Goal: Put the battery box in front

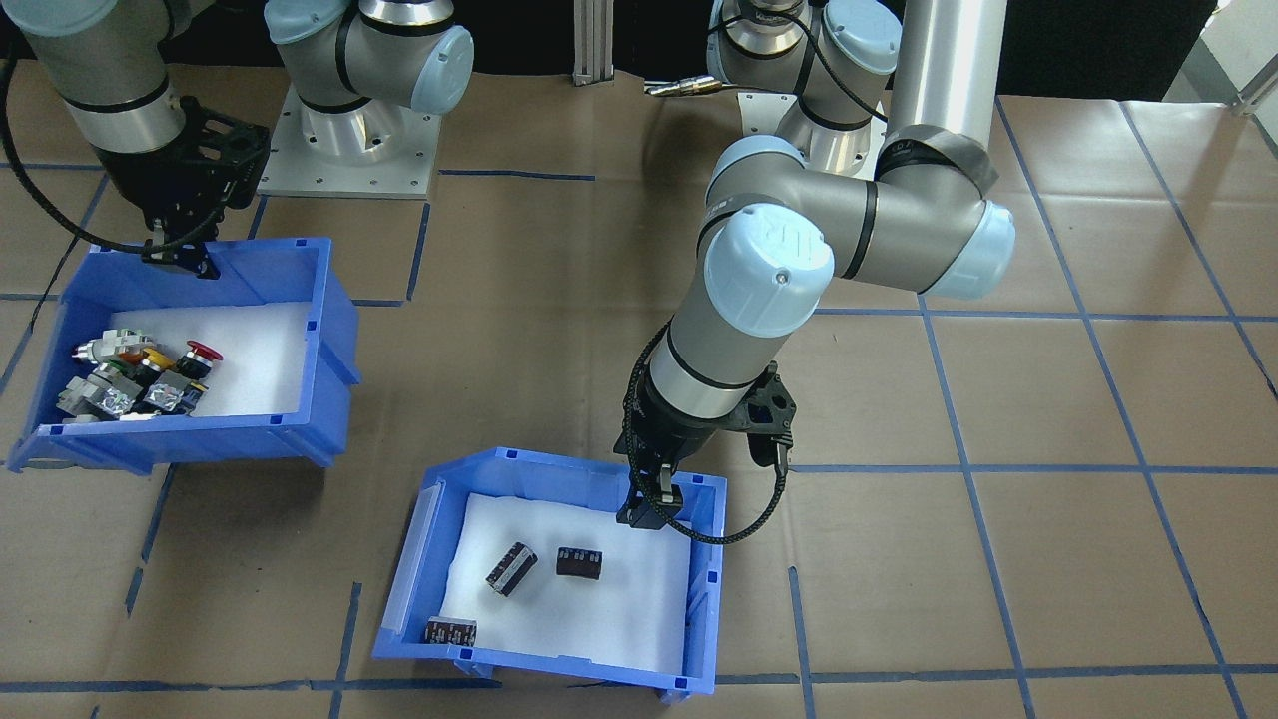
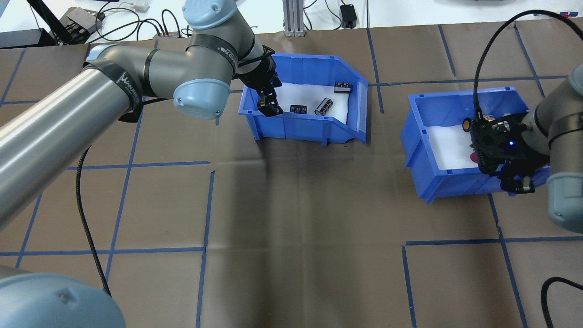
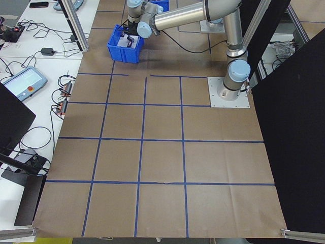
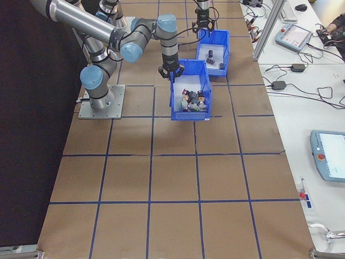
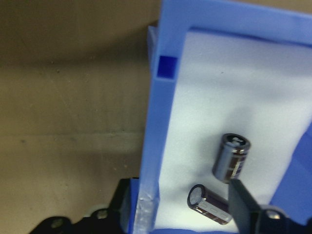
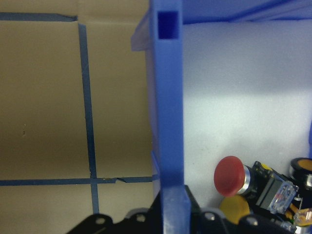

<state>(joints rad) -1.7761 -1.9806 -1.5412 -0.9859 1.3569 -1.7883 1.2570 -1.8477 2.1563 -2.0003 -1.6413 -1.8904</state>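
Note:
The battery box [image 1: 544,462] is a blue bin with a white foam liner, standing on the far side of the table from the robot base. Dark cylindrical cells [image 1: 511,569] lie loose on the foam. My left gripper [image 1: 649,511] stands open astride the box's side wall [image 5: 156,146], one finger outside it and the other over the foam, apart from the wall. In the overhead view this gripper [image 2: 268,108] is at the box's [image 2: 309,128] left end. My right gripper [image 2: 515,184] is shut on the near wall of the other blue bin [image 2: 437,182].
The other blue bin [image 1: 334,330] holds colourful push-button switches [image 1: 140,374] and sits closer to the robot base. Brown paper with blue tape lines covers the table. Both arm bases [image 1: 349,150] are bolted at the robot's edge.

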